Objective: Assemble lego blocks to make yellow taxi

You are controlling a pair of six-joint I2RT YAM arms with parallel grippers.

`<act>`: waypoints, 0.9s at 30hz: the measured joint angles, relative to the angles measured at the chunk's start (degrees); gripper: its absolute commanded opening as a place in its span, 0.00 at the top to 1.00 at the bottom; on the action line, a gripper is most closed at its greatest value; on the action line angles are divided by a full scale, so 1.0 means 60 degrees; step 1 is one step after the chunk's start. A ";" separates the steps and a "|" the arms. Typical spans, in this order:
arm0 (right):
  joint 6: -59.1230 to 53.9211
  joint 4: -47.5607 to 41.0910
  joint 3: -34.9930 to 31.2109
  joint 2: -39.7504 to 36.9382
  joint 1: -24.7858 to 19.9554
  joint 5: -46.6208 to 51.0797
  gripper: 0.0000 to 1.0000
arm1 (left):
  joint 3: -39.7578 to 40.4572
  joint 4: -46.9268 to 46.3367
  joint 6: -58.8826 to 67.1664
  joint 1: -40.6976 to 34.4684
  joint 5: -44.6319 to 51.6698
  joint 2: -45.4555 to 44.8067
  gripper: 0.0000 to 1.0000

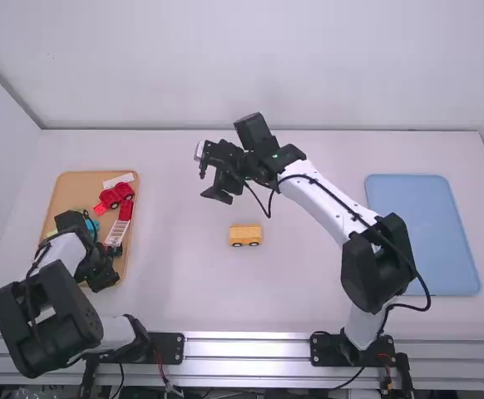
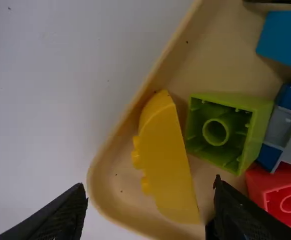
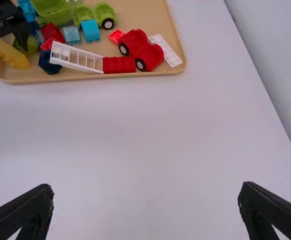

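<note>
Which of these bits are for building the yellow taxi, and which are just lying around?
For the taxi:
yellow wheeled piece
likely the rounded yellow block in the tan tray

Just lying about:
red vehicle
hollow green block
blue tray

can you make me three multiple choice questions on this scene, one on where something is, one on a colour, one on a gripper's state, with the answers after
1. Where is the yellow wheeled base?
A) in the tan tray
B) on the white table
C) in the right gripper

2. What colour is the tray at the high view's right?
A) blue
B) green
C) red

3. How is the right gripper?
A) shut on a block
B) shut and empty
C) open and empty

Answers:
1. B, the high view shows it standing on the tabletop, between the trays.
2. A, its flat surface is light blue in the high view.
3. C, its fingers stand wide apart in the right wrist view, with nothing between them.
</note>
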 measured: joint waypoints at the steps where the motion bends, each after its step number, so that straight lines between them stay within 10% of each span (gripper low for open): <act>1: -0.0025 -0.0018 0.0000 0.0000 0.0000 0.0000 0.01 | 0.0000 0.0011 0.0004 0.0000 -0.0015 0.0022 0.33; 27: -0.0022 0.0630 -0.0076 0.0000 0.0000 0.0000 0.01 | -0.0058 0.0936 -0.0033 0.0000 -0.0182 0.0372 0.43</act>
